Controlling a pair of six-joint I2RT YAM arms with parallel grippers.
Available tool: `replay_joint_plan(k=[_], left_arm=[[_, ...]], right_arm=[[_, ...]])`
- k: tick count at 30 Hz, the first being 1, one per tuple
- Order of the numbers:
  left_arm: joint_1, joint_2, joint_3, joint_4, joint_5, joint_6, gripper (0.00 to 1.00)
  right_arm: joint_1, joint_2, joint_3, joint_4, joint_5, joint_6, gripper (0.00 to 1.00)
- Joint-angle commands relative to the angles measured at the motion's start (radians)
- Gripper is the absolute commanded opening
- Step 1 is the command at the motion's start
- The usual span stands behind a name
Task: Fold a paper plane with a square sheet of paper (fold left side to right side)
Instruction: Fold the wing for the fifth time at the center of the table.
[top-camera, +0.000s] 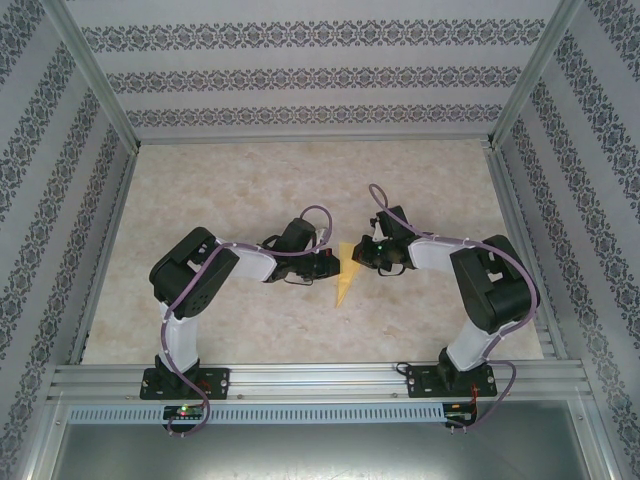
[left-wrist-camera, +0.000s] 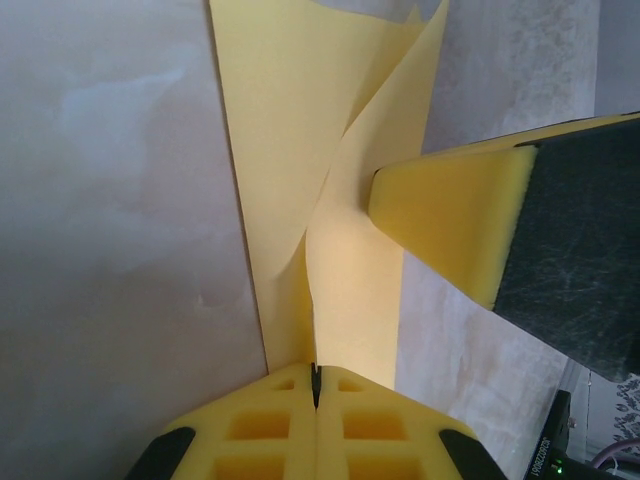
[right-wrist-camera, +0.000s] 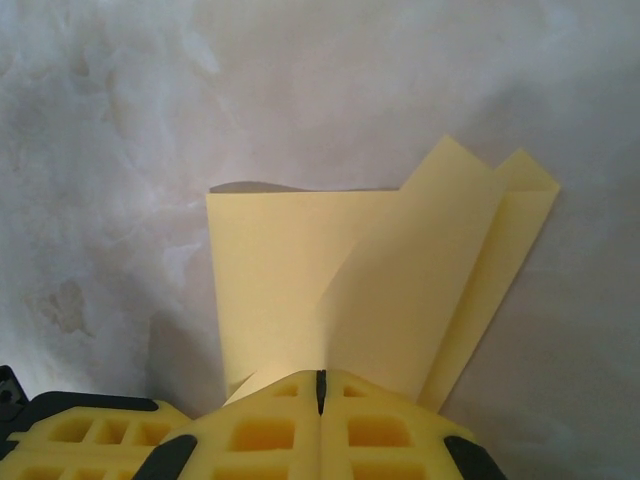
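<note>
on marbled table (top-camera: 200, 180), creased paper (right-wrist-camera: 300, 270) is held by left gripper (left-wrist-camera: 316, 385) and right gripper (right-wrist-camera: 321, 385), both closed. wing fold is judged underway; raised flap (left-wrist-camera: 390, 110) must be flattened.

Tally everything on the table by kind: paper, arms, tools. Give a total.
Folded yellow paper: 1
Robot arms: 2, the left arm and the right arm
Tools: 0
Total: 3

Overhead looks down; wrist cameras close, seemingly facing, share paper (left-wrist-camera: 280, 120).
</note>
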Motion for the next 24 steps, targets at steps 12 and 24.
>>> replay_joint_plan(k=[12,24], left_arm=[[0.007,0.010,0.002,-0.031,-0.016,-0.006,0.06],[0.005,-0.220,-0.039,-0.142,-0.024,0.053,0.25]], right_arm=[[-0.007,0.032,-0.072,-0.073,0.062,-0.029,0.00],[-0.007,0.032,-0.079,-0.066,0.066,-0.034,0.00]])
